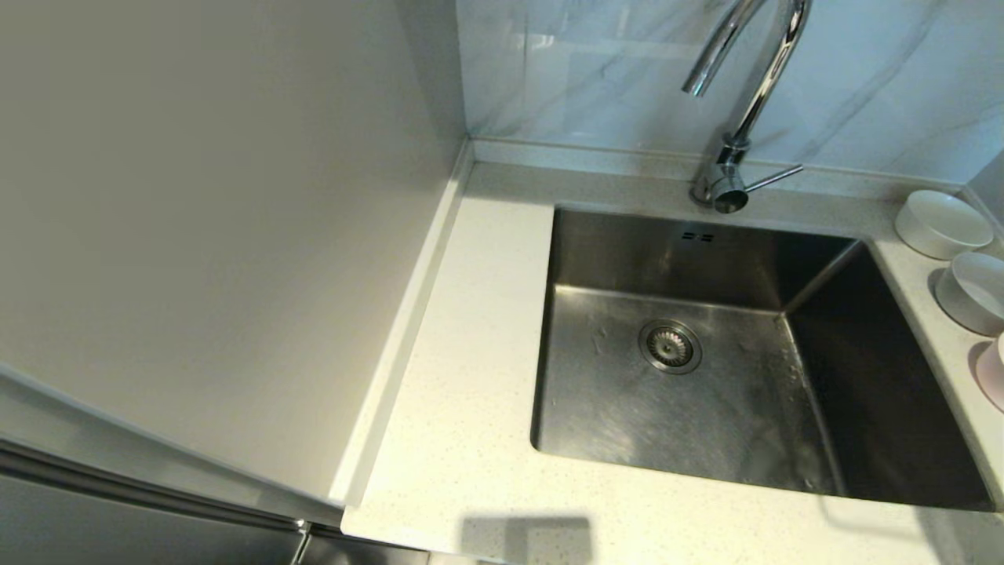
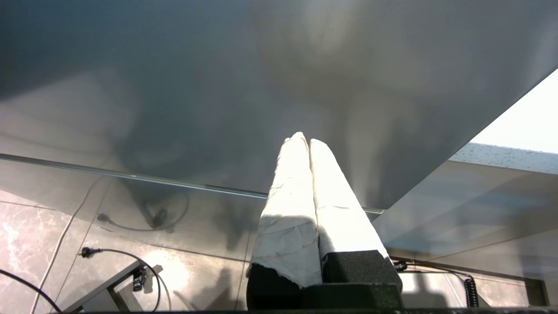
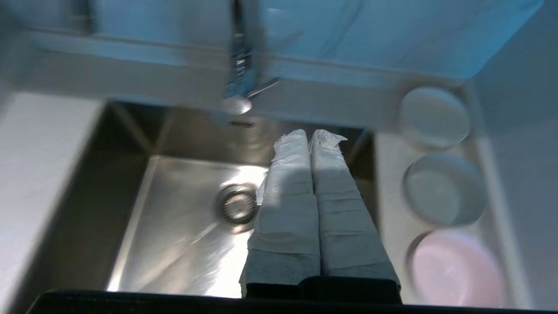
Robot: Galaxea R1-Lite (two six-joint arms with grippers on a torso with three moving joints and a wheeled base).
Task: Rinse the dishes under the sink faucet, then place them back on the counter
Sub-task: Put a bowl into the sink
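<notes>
Three small bowls stand in a row on the counter [image 1: 478, 369] right of the sink [image 1: 596, 408]: a white bowl [image 1: 943, 224] at the back, a pale grey-white bowl [image 1: 975, 291] in the middle, a pale pink bowl [image 1: 991, 370] nearest, cut by the frame edge. The chrome faucet [image 1: 741, 94] rises behind the empty basin, its thin lever pointing right. My right gripper [image 3: 310, 136] hovers above the sink's right side, shut and empty, with the white bowl [image 3: 433, 117], grey-white bowl [image 3: 444, 188] and pink bowl [image 3: 457, 269] beside it. My left gripper [image 2: 304, 140] is shut, away from the counter, over the floor.
A tall pale cabinet side [image 1: 204, 235] stands left of the counter. Marble-look wall tile [image 1: 596, 71] backs the sink. The round drain strainer [image 1: 669, 345] sits mid-basin. Cables lie on the floor [image 2: 130, 261] below the left arm.
</notes>
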